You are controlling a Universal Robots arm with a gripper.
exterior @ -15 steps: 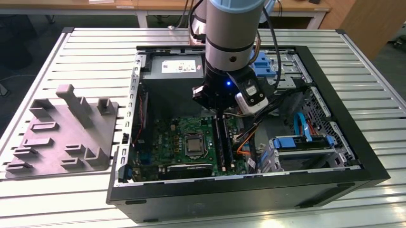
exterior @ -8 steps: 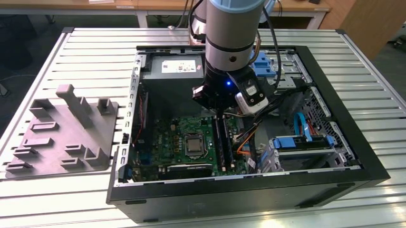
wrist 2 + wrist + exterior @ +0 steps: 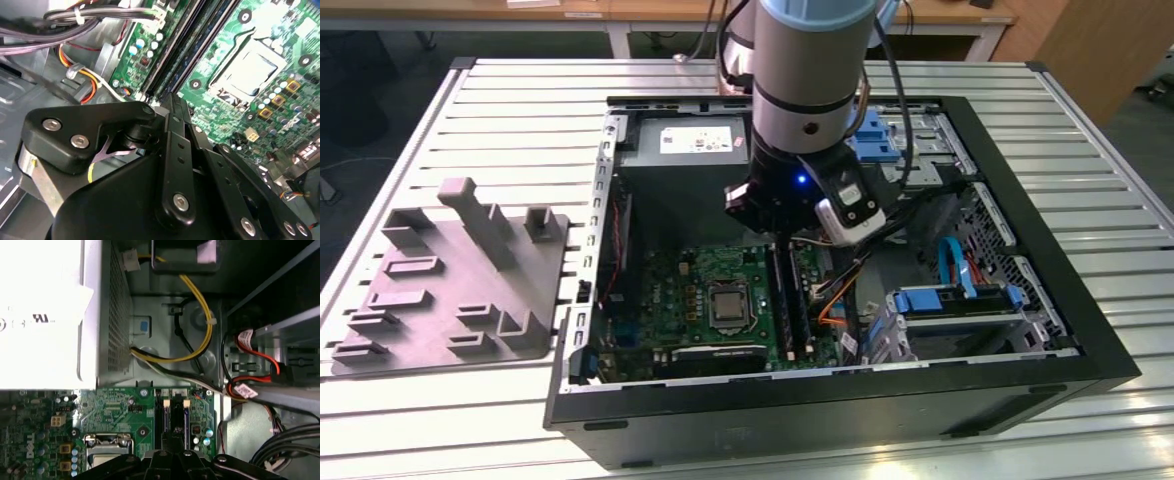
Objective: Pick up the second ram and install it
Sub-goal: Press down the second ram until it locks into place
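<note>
Arm vertical inside the case (image 3: 587, 180), claw (image 3: 781, 240) low over the mobo (image 3: 680, 290) slots w/ ram (image 3: 782, 290) beneath it, fingers pinched together, can't tell if gripping.

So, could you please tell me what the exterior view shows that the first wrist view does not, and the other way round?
The exterior view alone shows the grey plastic block with upright slotted posts on the slatted metal table, the whole black computer case, and the robot arm reaching down into it. The first wrist view alone shows the looping yellow cable and the red cable against the case wall. Both show the green motherboard, its square processor socket and the long memory slots.
</note>
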